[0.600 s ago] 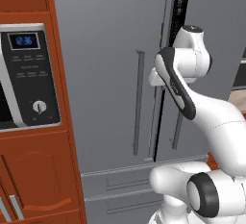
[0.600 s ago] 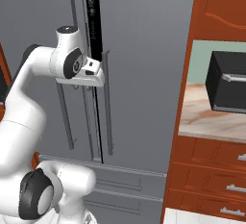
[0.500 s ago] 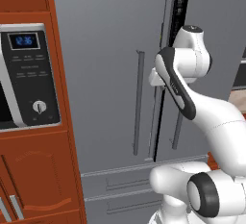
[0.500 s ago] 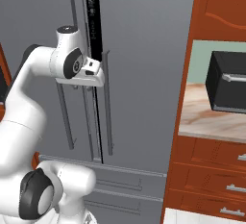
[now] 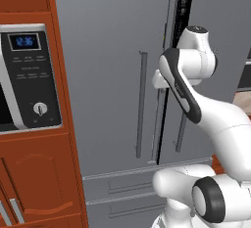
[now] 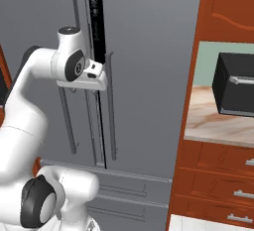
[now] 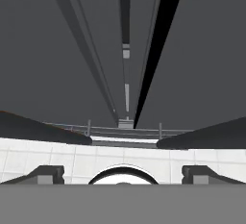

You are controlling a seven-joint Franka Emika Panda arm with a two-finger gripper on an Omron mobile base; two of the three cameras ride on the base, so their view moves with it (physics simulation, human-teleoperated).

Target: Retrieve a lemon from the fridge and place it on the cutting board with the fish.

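Note:
The grey fridge [image 5: 112, 60] stands straight ahead with both doors nearly shut and a narrow dark gap [image 6: 96, 22] running down between them. My gripper [image 6: 97, 75] is raised to the upper part of that seam, between the two long bar handles [image 6: 110, 106], and touches neither. In the hand view my gripper [image 7: 123, 172] is open, with its fingertips [image 7: 48, 172] wide apart and nothing between them, and it looks along the seam [image 7: 144, 74]. The lemon is hidden behind the doors. The cutting board and the fish are out of view.
A black-and-silver microwave [image 5: 24, 75] sits in the orange cabinet left of the fridge. To the right a marbled counter [image 6: 218, 121] carries a black toaster oven [image 6: 235, 84], with drawers [image 6: 218, 185] below. The fridge's lower drawers [image 5: 122, 188] are shut.

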